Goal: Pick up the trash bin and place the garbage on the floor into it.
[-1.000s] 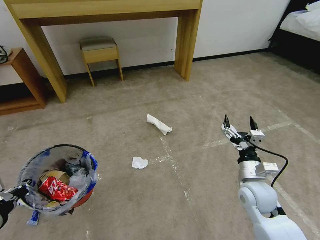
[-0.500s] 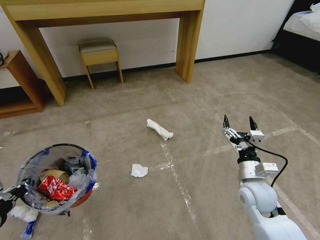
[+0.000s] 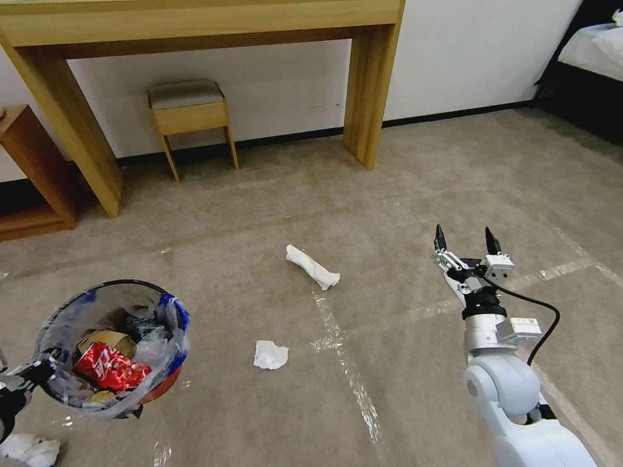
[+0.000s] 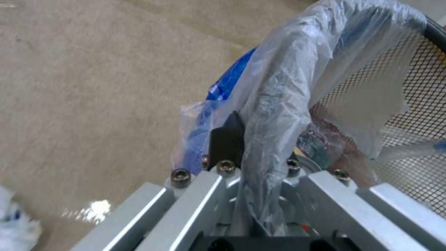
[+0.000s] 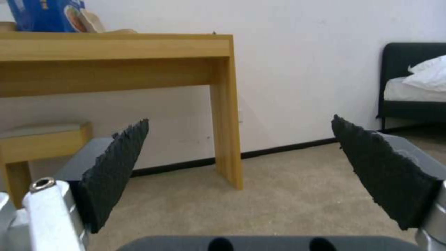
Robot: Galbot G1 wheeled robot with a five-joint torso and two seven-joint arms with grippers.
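Head view: the trash bin (image 3: 113, 350) is carried clear of the floor (image 3: 402, 194) by the left gripper (image 3: 29, 379), pinched on its bag-covered rim, probably so litter can be dropped inside. The right gripper (image 3: 464, 243) is held out with jaws spread; a rolled tissue (image 3: 313, 266) lies well left of them.

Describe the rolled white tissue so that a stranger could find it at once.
Start at the wooden desk. On the carpet before its right leg lies the rolled tissue. It is long like a tube, while the nearer tissue is a small crumpled wad.
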